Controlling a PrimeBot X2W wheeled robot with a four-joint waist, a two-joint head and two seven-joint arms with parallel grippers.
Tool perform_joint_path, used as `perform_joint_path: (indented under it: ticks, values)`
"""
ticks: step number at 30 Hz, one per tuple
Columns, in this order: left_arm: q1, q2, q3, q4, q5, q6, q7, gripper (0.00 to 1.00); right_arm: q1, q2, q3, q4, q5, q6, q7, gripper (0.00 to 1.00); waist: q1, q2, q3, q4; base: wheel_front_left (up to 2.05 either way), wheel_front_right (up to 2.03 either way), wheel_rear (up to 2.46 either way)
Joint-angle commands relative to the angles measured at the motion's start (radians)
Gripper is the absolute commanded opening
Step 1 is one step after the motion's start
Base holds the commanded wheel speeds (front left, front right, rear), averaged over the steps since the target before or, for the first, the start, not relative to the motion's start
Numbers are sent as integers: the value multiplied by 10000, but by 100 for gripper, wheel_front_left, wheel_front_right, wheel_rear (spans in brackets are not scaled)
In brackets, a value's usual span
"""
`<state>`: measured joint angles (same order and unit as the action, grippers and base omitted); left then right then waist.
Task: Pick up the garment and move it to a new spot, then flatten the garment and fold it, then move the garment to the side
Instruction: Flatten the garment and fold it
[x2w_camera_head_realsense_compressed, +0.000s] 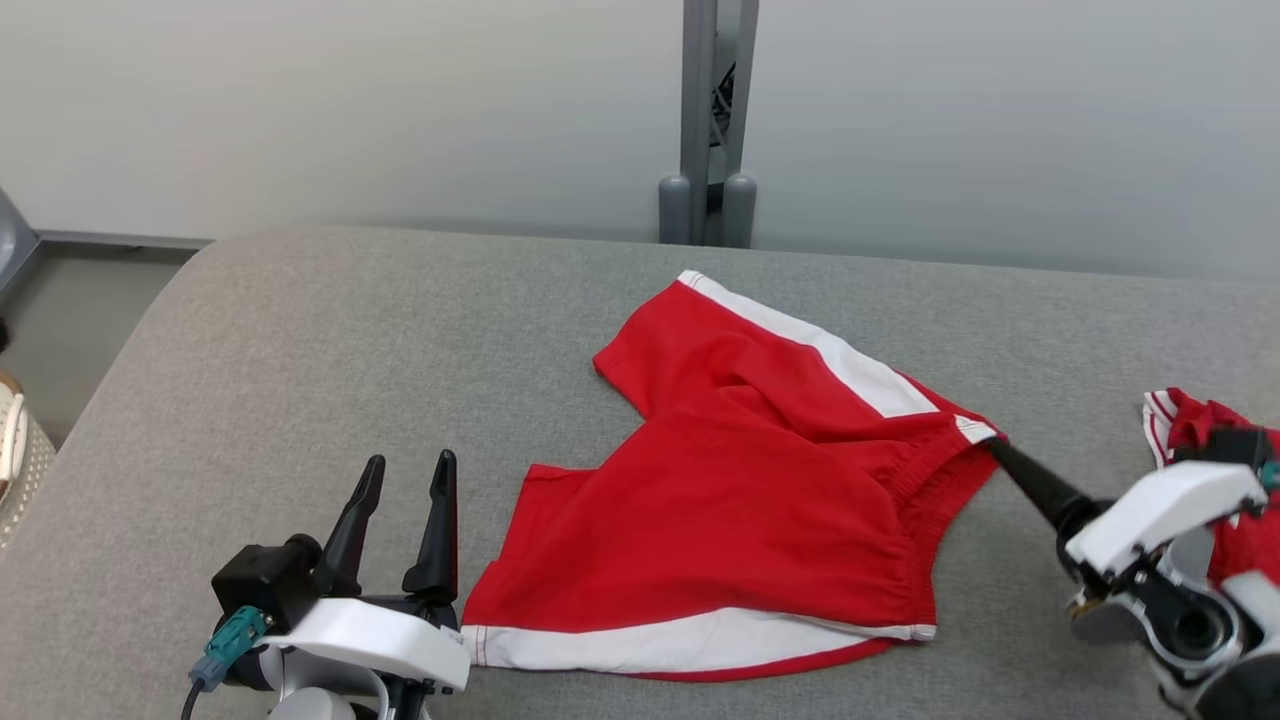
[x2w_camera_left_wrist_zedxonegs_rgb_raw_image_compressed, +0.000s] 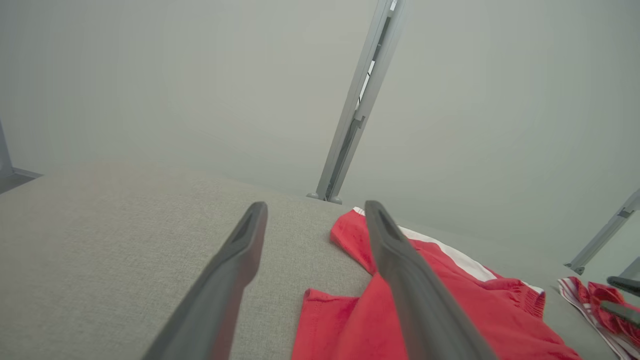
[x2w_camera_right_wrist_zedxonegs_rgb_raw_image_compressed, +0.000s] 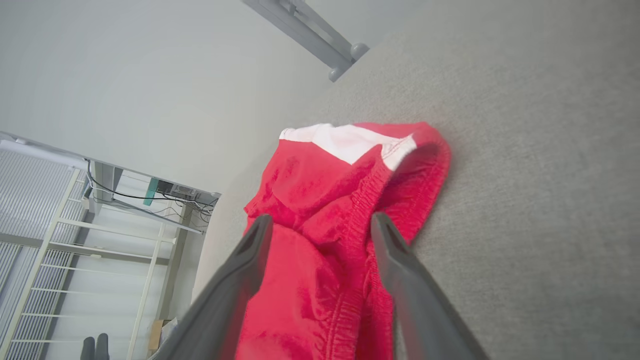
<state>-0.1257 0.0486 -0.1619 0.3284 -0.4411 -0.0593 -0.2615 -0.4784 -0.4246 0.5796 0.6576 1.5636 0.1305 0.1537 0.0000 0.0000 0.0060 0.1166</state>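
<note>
My left pincer (x2w_camera_head_realsense_compressed: 410, 460) stands spread near the grey cushion's (x2w_camera_head_realsense_compressed: 300, 330) front edge, just left of the red shorts (x2w_camera_head_realsense_compressed: 740, 500) lying mid-cushion. My right pincer (x2w_camera_right_wrist_zedxonegs_rgb_raw_image_compressed: 322, 220) is spread too, its fingers either side of the waistband (x2w_camera_right_wrist_zedxonegs_rgb_raw_image_compressed: 365, 200), not pinching it. Another red garment (x2w_camera_head_realsense_compressed: 1190, 420) at the right edge is half hidden behind my wrist.
</note>
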Motion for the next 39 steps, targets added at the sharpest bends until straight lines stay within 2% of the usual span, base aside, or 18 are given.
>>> perform_joint_path:
  ticks: [1, 9, 28, 29, 30, 31, 32, 39]
  values:
    - [94, 46, 36, -42, -57, 54, -39, 100, 299, -34, -19, -188, -46, 5, -213, 100, 0, 0, -66, -70, 0, 0, 0]
    - [136, 46, 70, -66, -48, 35, -39, 100, 1601, 373, 506, -999, -193, 5, -585, 100, 0, 0, -174, -195, 0, 0, 0]
    - [150, 46, 42, 54, 53, -74, -39, 100, 1776, 915, 809, -874, 239, 5, 225, 100, 0, 0, -147, 179, 0, 0, 0]
    - [143, 44, 35, 53, 51, -77, -39, 100, 1770, 929, 809, -879, 245, 5, 229, 91, 0, 0, -140, 190, 0, 0, 0]
    - [137, 46, 37, 52, 49, -70, -39, 100, 1767, 939, 812, -886, 240, 5, 287, 45, 0, 0, -134, 196, 0, 0, 0]
    - [134, 46, 42, 52, 49, -57, -39, 100, 1754, 937, 828, -906, 203, 5, 310, 16, 0, 0, -131, 196, 0, 0, 0]
    - [135, 44, 50, 52, 49, -40, -39, 100, 1757, 931, 837, -937, 171, 5, 315, 0, 0, 0, -129, 189, 0, 0, 0]
    - [213, 46, 102, 92, 20, -3, -39, 100, 1980, 633, 920, -1320, -36, 5, 340, 0, 0, 0, -206, 20, 0, 0, 0]
